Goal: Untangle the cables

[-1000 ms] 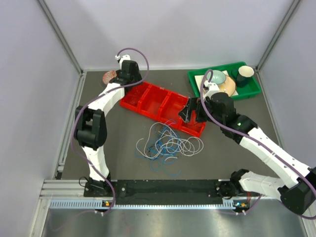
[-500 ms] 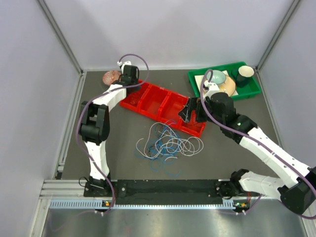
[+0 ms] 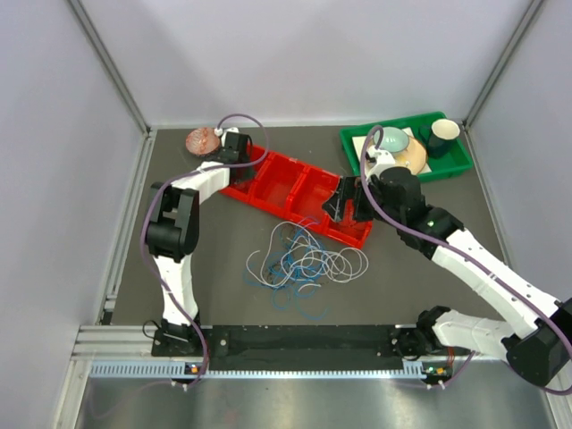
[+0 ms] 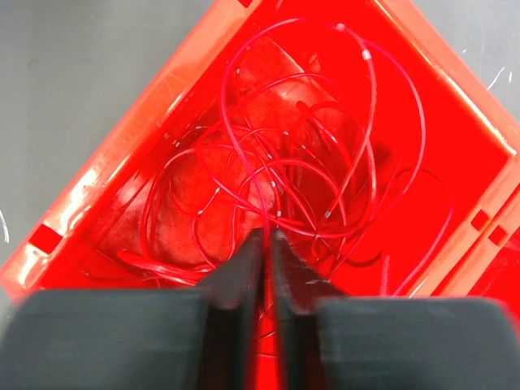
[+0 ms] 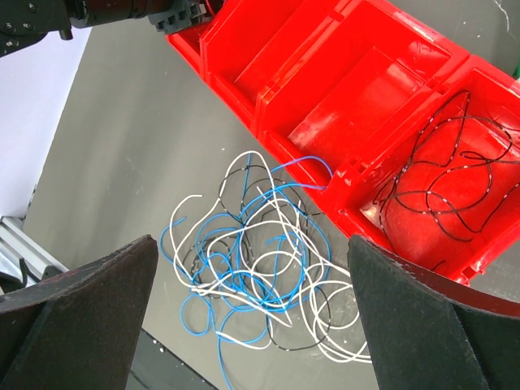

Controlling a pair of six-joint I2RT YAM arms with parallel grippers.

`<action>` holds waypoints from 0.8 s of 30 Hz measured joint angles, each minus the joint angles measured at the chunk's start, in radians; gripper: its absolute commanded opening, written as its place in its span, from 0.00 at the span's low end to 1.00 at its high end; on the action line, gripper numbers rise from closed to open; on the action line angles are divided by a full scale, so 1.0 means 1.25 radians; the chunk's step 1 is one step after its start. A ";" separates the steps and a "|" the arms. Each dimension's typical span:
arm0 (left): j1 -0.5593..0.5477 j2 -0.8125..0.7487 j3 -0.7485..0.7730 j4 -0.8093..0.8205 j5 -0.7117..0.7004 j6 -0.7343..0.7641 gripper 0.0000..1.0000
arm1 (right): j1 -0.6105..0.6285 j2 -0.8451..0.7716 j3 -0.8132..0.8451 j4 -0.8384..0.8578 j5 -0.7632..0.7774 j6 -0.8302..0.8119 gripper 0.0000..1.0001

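**Cables partly in the red tray, the rest in a loose tangle on the table**

The tangle of white, blue and black cables [image 3: 304, 262] lies mid-table, just on the near side of the red tray [image 3: 277, 183]. Red cables [image 4: 284, 179] coil in the tray's left end compartment, and black cables [image 5: 451, 183] in its right end compartment. The left gripper [image 4: 266, 237] points into the left compartment with its fingers drawn together to a thin slit, tips among the red strands; I cannot tell whether one is pinched. The right gripper [image 5: 252, 248] hangs over the tray's right end and the tangle, jaws wide apart and holding nothing. A green tray [image 3: 456, 165] with a bowl [image 3: 393, 140] and a cup [image 3: 441, 134] sits in the far right corner. A pinkish round thing [image 3: 202, 140] lies by the far edge.
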 measured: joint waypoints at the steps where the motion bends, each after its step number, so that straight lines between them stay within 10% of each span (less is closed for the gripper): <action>1: 0.000 -0.002 0.000 -0.001 -0.001 0.003 0.30 | 0.000 0.001 0.000 0.000 0.000 0.000 0.99; 5: -0.001 -0.016 0.009 -0.028 -0.017 0.023 0.57 | 0.000 0.010 0.001 0.000 -0.006 0.000 0.99; 24: -0.060 -0.330 -0.025 -0.100 -0.027 0.060 0.86 | 0.014 0.011 -0.001 0.000 -0.011 0.012 0.99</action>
